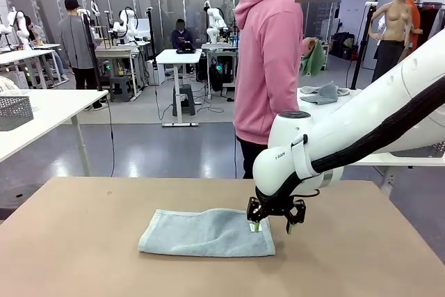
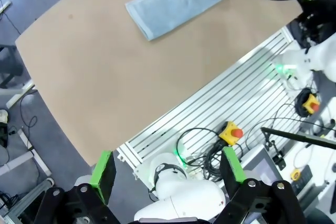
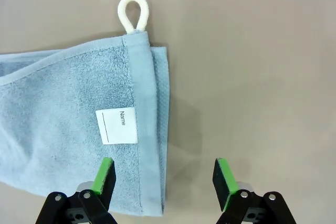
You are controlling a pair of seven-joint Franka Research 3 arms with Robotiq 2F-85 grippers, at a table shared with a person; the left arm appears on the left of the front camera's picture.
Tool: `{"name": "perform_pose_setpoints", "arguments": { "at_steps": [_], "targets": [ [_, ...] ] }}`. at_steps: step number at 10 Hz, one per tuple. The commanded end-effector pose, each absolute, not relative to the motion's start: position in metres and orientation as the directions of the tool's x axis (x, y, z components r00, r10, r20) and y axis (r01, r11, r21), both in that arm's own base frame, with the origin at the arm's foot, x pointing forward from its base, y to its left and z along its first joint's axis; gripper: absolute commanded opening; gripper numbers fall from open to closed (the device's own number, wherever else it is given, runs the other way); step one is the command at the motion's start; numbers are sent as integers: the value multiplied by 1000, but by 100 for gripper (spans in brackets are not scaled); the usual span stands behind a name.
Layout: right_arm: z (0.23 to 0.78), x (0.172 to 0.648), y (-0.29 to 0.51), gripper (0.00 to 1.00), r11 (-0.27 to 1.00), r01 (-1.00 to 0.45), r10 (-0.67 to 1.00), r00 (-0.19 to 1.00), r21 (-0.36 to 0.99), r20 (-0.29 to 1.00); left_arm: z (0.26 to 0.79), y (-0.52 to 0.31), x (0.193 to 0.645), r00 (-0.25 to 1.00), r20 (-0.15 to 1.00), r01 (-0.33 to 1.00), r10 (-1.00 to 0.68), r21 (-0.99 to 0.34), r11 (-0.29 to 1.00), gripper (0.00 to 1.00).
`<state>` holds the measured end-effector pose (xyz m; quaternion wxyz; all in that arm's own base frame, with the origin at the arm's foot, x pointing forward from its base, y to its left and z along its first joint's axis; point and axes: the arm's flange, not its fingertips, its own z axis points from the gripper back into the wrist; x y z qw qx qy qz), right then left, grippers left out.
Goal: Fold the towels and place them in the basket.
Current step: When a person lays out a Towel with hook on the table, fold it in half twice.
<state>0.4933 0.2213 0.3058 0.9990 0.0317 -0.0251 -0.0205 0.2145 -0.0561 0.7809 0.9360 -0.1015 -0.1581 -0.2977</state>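
The towel lies folded double near the middle of the surface, with its label and hanging loop at the 3 o'clock end. The right gripper hangs just above that end, released. One finger is over the cloth and the other over bare surface, probably so it can pinch the doubled edge for the next fold. The left gripper, released and empty, is held high and well apart, out of the way. A person stands at 12 o'clock holding a green cloth — nothing blocks the towel.
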Motion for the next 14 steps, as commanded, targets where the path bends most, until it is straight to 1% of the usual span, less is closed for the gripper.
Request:
{"name": "perform_pose_setpoints", "arguments": {
  "at_steps": [1,5,6,7,9,10,11,14],
  "targets": [
    [304,500,234,94,997,77,-79,995,29,67,779,-57,214,772,345,591,-534,-80,802,100],
    [293,509,243,94,998,62,-63,997,11,42,779,-57,214,772,345,591,-534,-80,802,100],
    [291,509,244,85,998,57,-57,998,7,33,779,-57,214,772,345,591,-534,-80,802,100],
    [288,510,244,59,999,48,-48,999,12,24,779,-57,214,772,345,591,-534,-80,802,100],
    [286,511,244,0,999,45,-46,999,17,14,779,-57,214,772,345,591,-534,-80,802,100],
    [285,511,244,26,999,47,-47,999,20,8,779,-57,214,772,345,591,-534,-80,802,100],
    [284,512,243,0,998,46,-47,999,35,1,779,-57,214,772,345,591,-534,-80,802,100],
    [285,513,242,0,998,45,-46,999,47,3,779,-57,214,772,345,591,-534,-80,802,100]
  ]
}}
